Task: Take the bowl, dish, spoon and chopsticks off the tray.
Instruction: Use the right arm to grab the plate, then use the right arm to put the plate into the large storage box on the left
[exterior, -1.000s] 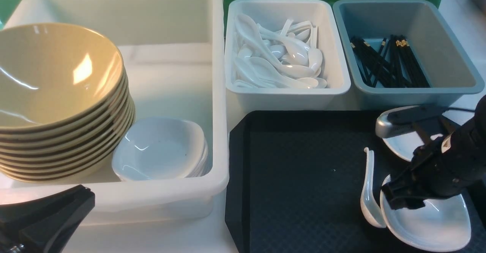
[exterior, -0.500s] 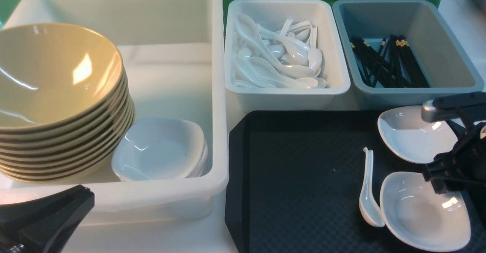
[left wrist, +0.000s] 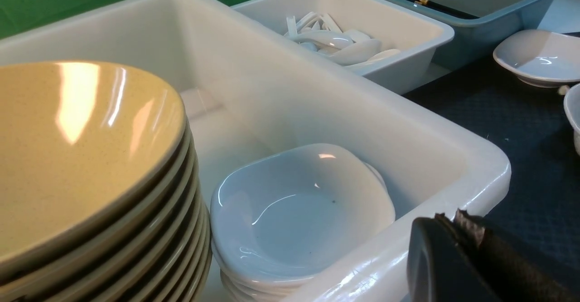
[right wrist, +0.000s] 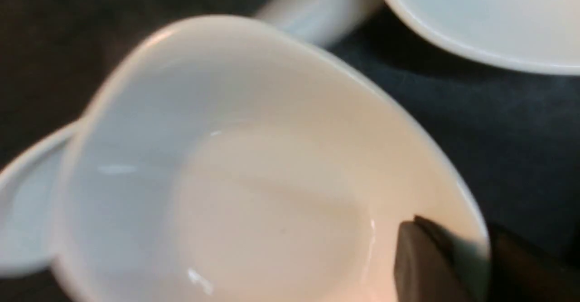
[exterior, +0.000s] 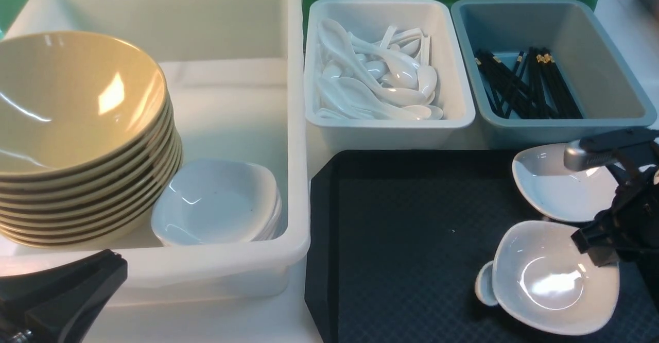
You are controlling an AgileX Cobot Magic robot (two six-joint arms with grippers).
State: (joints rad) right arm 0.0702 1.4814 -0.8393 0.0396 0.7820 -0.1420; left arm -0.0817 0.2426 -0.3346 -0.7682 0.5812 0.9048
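Note:
My right gripper (exterior: 592, 242) is closing on the right rim of a small white dish (exterior: 551, 276), which is tilted over the black tray (exterior: 401, 240). In the right wrist view one finger (right wrist: 426, 265) lies inside the dish (right wrist: 253, 193), the other outside. The white spoon (exterior: 483, 284) lies on the tray, mostly hidden under the dish. A second white dish (exterior: 556, 188) sits at the tray's far right. Mustard bowls (exterior: 77, 106) are stacked in the big bin; no bowl shows on the tray. My left gripper (exterior: 110, 263) is shut and empty.
The big white bin (exterior: 296, 126) also holds stacked white dishes (exterior: 216, 204). A white bin of spoons (exterior: 386, 70) and a grey-blue bin of black chopsticks (exterior: 525, 83) stand behind the tray. No chopsticks show on the tray.
My right gripper drew back to the near dish's right rim and is closing on it. The dish is now tilted and shifted left, covering most of the spoon. The left arm stayed still.

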